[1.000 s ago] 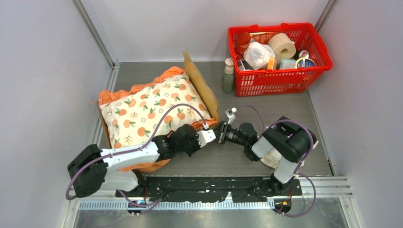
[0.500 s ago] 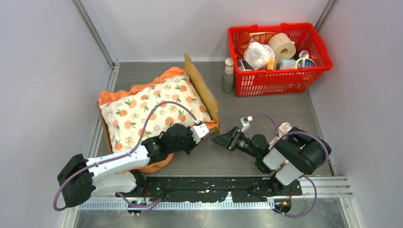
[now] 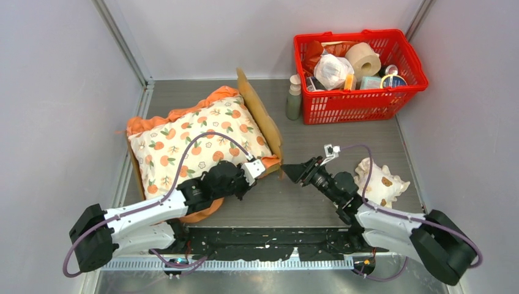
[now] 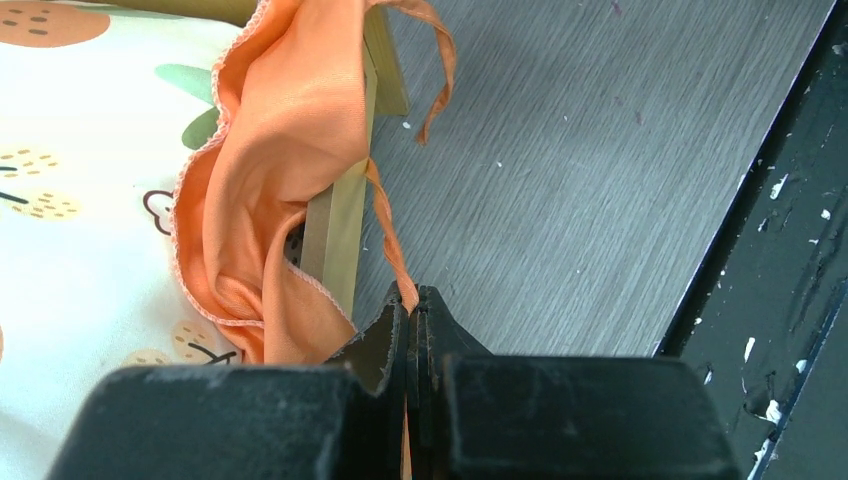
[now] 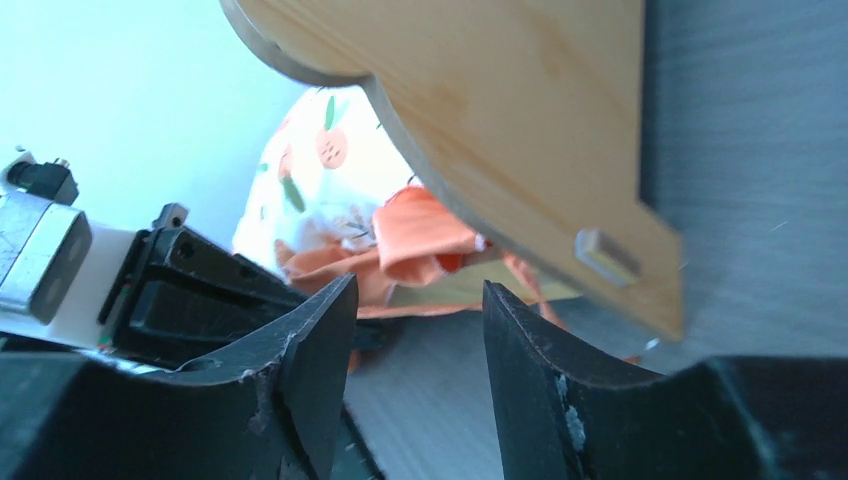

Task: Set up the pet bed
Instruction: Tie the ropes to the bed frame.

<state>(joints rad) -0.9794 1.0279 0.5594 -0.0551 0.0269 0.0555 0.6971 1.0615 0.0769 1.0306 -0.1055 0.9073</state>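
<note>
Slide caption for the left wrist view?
Left end effector shut on the orange ribbon, beside the pet bed rail.

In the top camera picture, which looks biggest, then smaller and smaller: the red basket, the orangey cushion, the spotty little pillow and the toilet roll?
1. cushion, the biggest
2. red basket, only a bit smaller
3. spotty pillow
4. toilet roll, the smallest
</note>
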